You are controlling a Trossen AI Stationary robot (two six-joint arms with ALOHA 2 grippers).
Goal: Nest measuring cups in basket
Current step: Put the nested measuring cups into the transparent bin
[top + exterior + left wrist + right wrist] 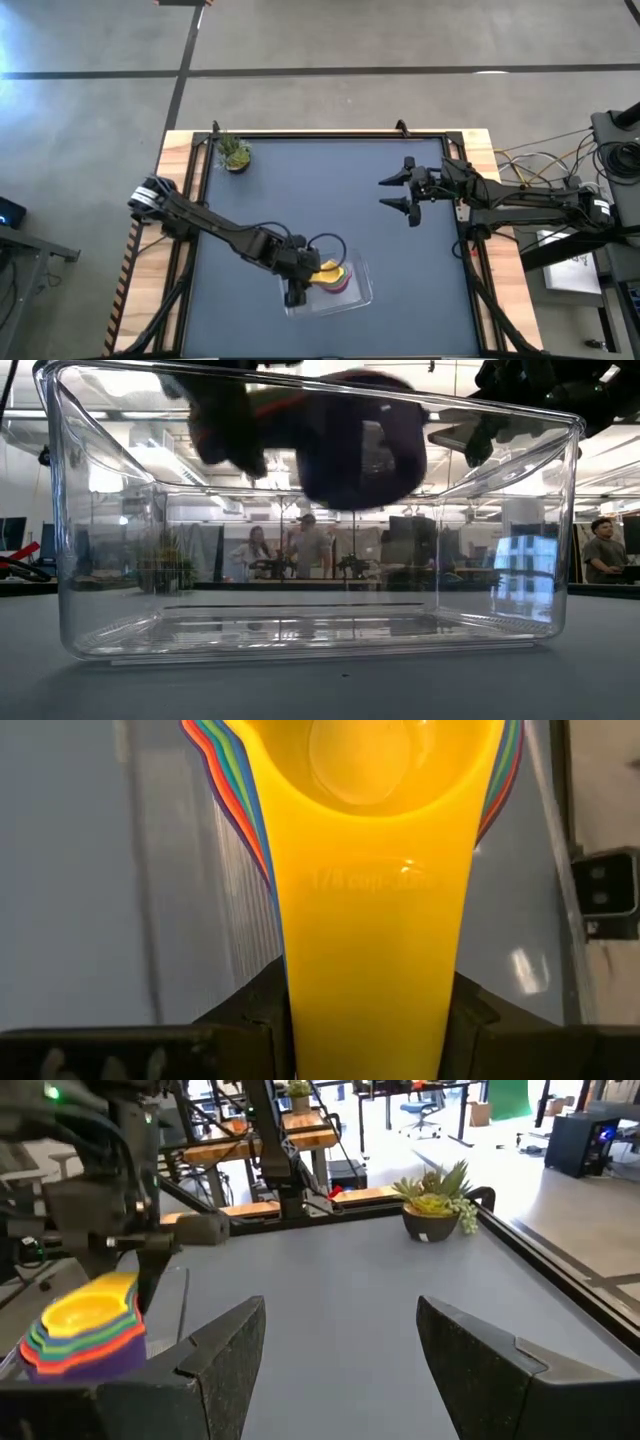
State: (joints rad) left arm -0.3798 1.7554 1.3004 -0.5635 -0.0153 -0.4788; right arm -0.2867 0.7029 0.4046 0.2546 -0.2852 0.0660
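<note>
There was one stack of measuring cups (85, 1335), its coloured rims showing yellow, green, red, blue and purple, so five could be counted. One clear basket (362, 291) and one potted plant (236, 154) stood on the surface (330, 190). Two arms were present.

The right gripper (340, 1370) hangs over the dark worktop (360, 1290) with its two fingers spread wide and nothing between them. Across the worktop the left gripper (150, 1275) holds a nested stack of measuring cups (85, 1335) — yellow on top, purple outermost. A small potted plant (435, 1205) stands near the far corner, just beside the worktop's raised edge.
</note>
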